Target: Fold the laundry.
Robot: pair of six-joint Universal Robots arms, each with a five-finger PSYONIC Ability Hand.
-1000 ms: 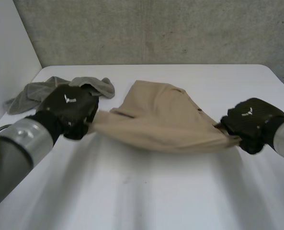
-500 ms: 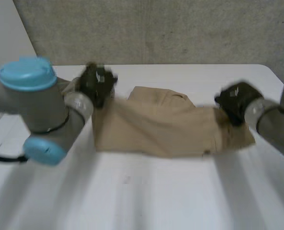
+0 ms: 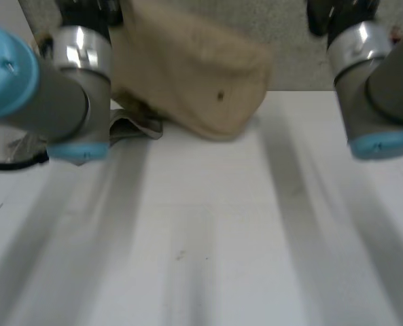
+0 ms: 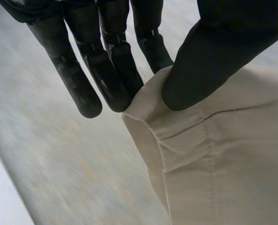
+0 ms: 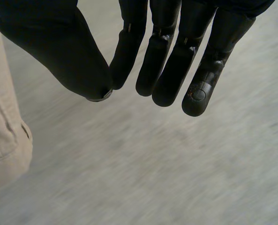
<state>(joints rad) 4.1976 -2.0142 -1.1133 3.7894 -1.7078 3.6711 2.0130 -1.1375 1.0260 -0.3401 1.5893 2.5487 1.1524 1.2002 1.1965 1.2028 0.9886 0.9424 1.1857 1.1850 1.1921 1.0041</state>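
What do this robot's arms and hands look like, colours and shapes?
The left arm and right arm are thick grey cylinders, each with a round light-blue cap at a joint and a shiny metal band near the wrist. The left hand and right hand are matte black, with long, slender, round-tipped fingers and a broader thumb.

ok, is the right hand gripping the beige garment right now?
No: the right hand has straight fingers and thumb with nothing pinched between them, and the beige garment hangs beside the thumb.
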